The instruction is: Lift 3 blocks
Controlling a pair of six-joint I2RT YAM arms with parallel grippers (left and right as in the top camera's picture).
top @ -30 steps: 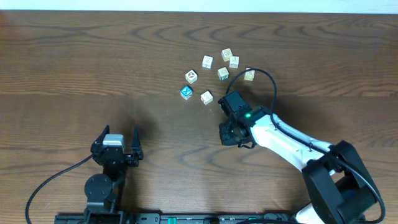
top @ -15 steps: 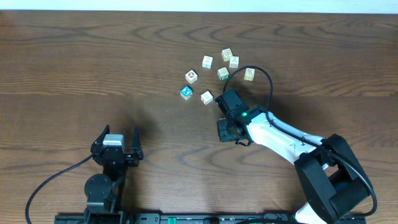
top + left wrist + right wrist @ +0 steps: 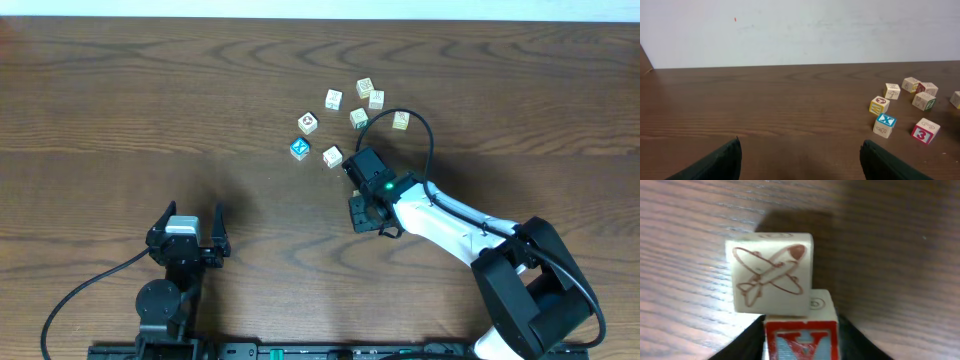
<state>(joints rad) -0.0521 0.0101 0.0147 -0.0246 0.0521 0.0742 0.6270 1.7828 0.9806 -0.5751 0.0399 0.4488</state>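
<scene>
Blue-faced cube (image 3: 299, 148) on wooden table (image 3: 150, 100)

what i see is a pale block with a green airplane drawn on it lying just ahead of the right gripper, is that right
No, one thing is off: the airplane on the pale block is reddish brown, not green. The right wrist view shows it, the block lying just ahead of the right gripper.

Left arm (image 3: 160, 297): black round joints, grey plate (image 3: 182, 226), black cable (image 3: 75, 295) curling left.
Left gripper (image 3: 192, 214): black, two dark tapered fingers (image 3: 715, 164).
Right arm (image 3: 445, 228): white shell, black joints, green light (image 3: 388, 185), looping black cable (image 3: 425, 135).
</scene>
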